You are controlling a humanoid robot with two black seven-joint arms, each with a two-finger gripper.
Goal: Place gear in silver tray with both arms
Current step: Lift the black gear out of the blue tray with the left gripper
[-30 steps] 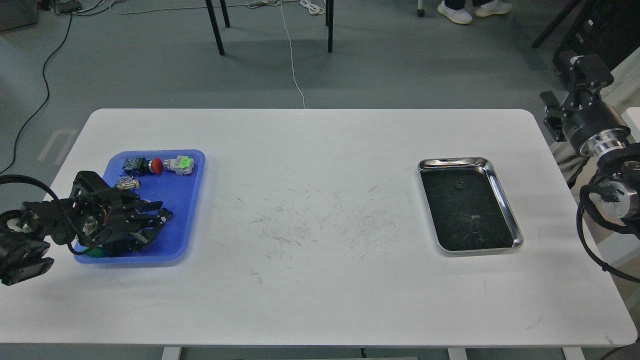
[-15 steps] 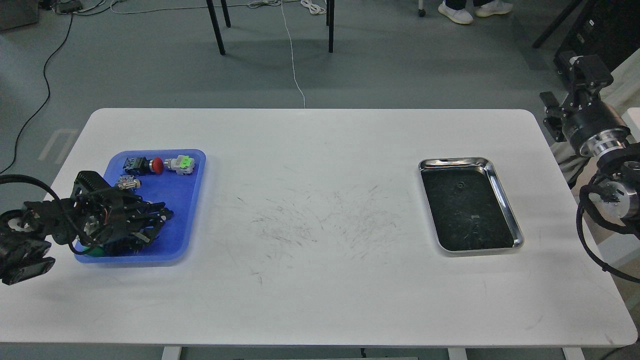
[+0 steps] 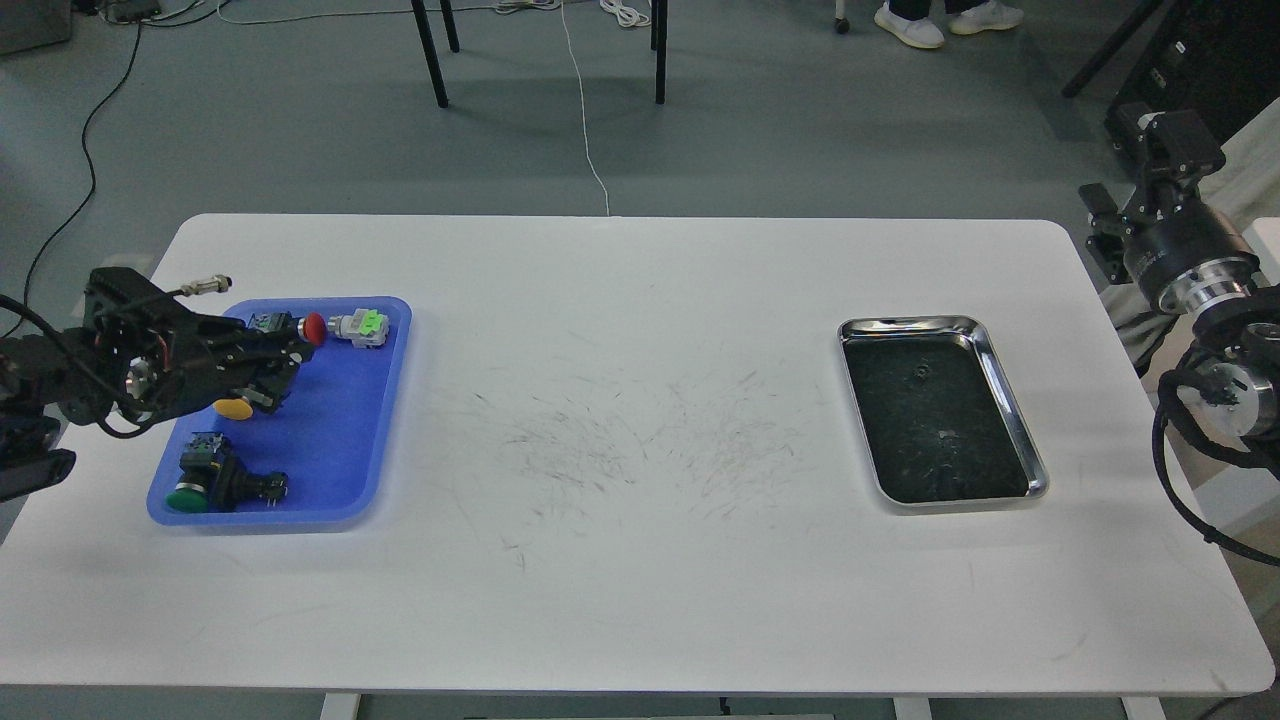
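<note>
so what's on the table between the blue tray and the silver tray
Nothing stands there. In the head view, the white table between the blue tray and the silver tray carries only dark scuff marks.

Before you: white table (image 3: pixel 640 560), scuffed at centre. To your left, blue tray (image 3: pixel 350 480) holding a red-capped push button (image 3: pixel 298 328), a green-and-white switch (image 3: pixel 362 327) and a green-capped button (image 3: pixel 205 482). Your left gripper (image 3: pixel 262 375) sits above this tray, with a yellow-capped part (image 3: pixel 234 408) at its fingers; grip unclear. To your right, the silver tray (image 3: pixel 1008 392), empty. Your right gripper (image 3: pixel 1165 135) hangs beyond the table's right edge, finger gap unreadable.
</note>
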